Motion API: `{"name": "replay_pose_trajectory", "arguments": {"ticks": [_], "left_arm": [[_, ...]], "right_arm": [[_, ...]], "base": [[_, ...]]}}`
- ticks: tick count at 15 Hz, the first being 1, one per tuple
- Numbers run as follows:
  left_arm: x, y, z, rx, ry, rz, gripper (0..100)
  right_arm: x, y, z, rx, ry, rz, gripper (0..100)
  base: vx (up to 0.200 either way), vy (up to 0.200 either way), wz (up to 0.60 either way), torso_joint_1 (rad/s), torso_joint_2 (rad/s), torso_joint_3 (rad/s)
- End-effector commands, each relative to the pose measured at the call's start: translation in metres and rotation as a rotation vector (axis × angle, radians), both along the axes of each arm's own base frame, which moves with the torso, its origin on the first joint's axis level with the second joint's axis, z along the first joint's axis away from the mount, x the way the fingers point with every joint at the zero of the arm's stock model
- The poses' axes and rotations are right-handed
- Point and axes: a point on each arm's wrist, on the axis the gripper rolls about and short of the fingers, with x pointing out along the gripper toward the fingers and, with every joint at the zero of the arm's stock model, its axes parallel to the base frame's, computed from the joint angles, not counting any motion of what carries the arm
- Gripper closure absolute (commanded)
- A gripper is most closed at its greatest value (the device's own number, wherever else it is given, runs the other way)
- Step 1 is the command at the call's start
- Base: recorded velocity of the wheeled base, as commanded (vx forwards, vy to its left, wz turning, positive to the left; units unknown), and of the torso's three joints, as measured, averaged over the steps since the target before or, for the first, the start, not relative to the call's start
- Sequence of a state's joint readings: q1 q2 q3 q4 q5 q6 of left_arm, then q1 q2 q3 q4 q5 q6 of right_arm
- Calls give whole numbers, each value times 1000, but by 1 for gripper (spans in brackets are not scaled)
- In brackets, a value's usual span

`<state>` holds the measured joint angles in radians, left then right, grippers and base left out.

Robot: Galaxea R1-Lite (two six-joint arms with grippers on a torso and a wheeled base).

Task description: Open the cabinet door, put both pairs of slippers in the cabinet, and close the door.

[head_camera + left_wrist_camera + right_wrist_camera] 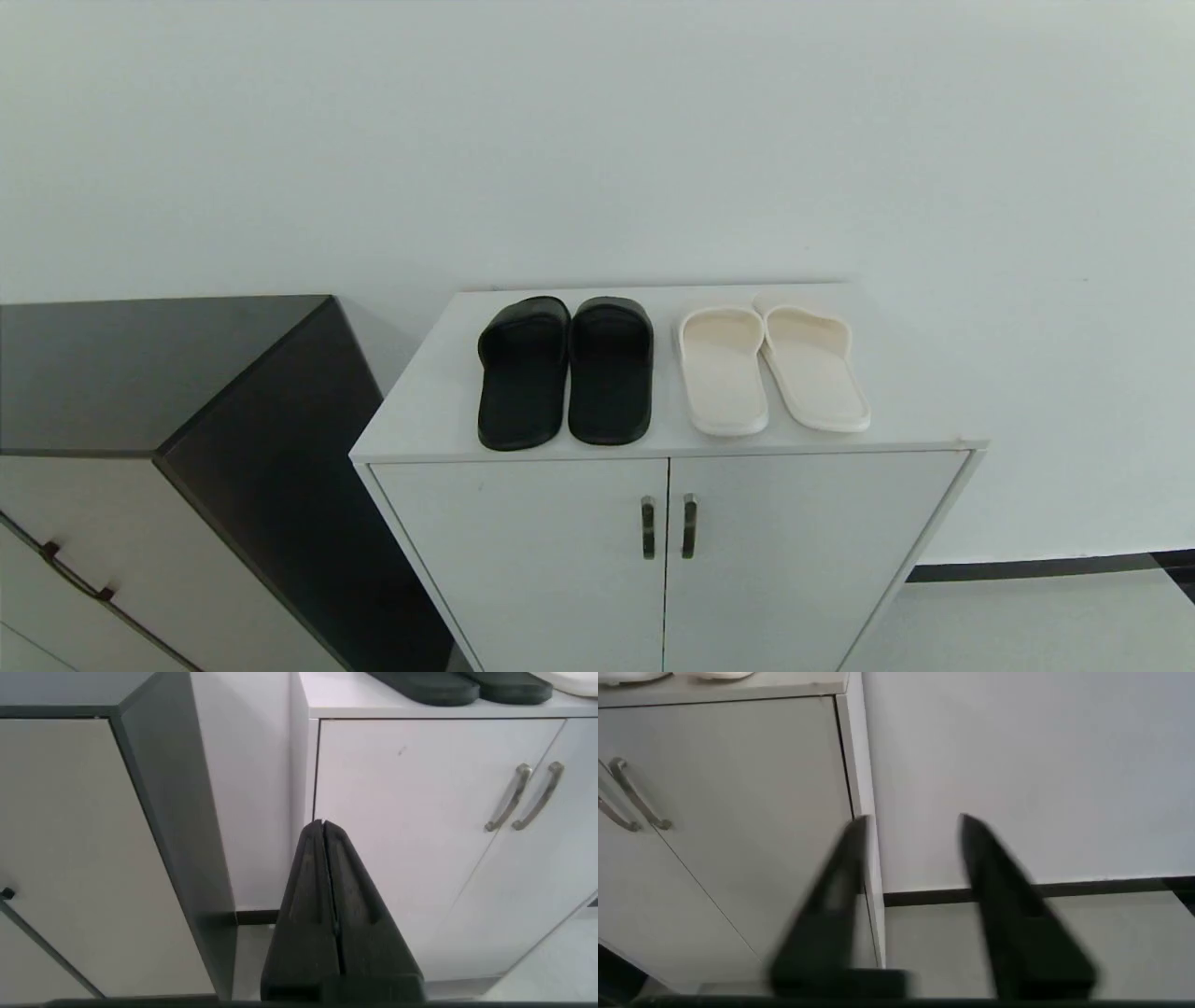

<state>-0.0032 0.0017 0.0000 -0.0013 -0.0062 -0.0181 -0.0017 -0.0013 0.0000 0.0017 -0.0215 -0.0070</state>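
Atop cabinet (523, 569): black slippers (566, 378), cream slippers (724, 378); doors closed.
Handles (689, 526): upright, at centre seam.
Left gripper (329, 905): clenched, facing left door, handles to its right.
Right gripper (913, 831): released, off cabinet's right corner.

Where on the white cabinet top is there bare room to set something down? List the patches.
On the white flat cabinet top, bare patches lie between the black slide slippers and its left edge, and between the cream slide slippers and its right edge. The gap between the pairs is narrow; the middle is crowded.
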Motion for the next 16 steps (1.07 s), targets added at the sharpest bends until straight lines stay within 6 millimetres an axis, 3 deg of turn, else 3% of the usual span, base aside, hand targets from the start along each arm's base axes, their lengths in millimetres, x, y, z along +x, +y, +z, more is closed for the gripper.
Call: {"name": "replay_pose_trajectory", "arguments": {"ticks": [1, 2, 3, 4, 5, 6, 8, 9, 11, 12, 14, 16], "left_arm": [[0, 0, 0, 0, 0, 8, 100], [0, 0, 0, 1, 0, 17, 100], [0, 0, 0, 4, 0, 15, 100], [0, 0, 0, 4, 0, 15, 100], [0, 0, 0, 4, 0, 12, 100], [0, 0, 0, 4, 0, 12, 100], [0, 0, 0, 18, -1, -3, 100], [0, 0, 0, 41, -1, -8, 100], [0, 0, 0, 50, 0, -12, 100], [0, 0, 0, 49, 0, -12, 100], [0, 0, 0, 49, 0, -12, 100], [0, 0, 0, 49, 0, -12, 100]], "right_arm": [[0, 0, 0, -1, 1, 0, 0], [1, 0, 2, -51, 11, 20, 0], [2, 1, 42, -75, -24, 58, 0], [1, 1, 109, 74, -122, 81, 0], [9, 3, 149, 137, -124, 201, 0], [23, 7, 161, 107, -42, 353, 0], [58, 12, 153, 82, 190, 539, 0], [86, 16, 147, 42, 307, 585, 0], [124, 34, 142, 18, 428, 628, 0], [147, 59, 136, 21, 454, 608, 0], [165, 102, 135, 69, 403, 580, 0], [204, 156, 132, 49, 337, 450, 0]], "base": [[0, 0, 0, 0, 0, 0], [0, 0, 0, 0, 0, 0], [0, 0, 0, 0, 0, 0], [0, 0, 0, 0, 0, 0], [0, 0, 0, 0, 0, 0], [0, 0, 0, 0, 0, 0], [0, 0, 0, 0, 0, 0], [0, 0, 0, 0, 0, 0], [0, 0, 0, 0, 0, 0], [0, 0, 0, 0, 0, 0], [0, 0, 0, 0, 0, 0], [0, 0, 0, 0, 0, 0]]}}
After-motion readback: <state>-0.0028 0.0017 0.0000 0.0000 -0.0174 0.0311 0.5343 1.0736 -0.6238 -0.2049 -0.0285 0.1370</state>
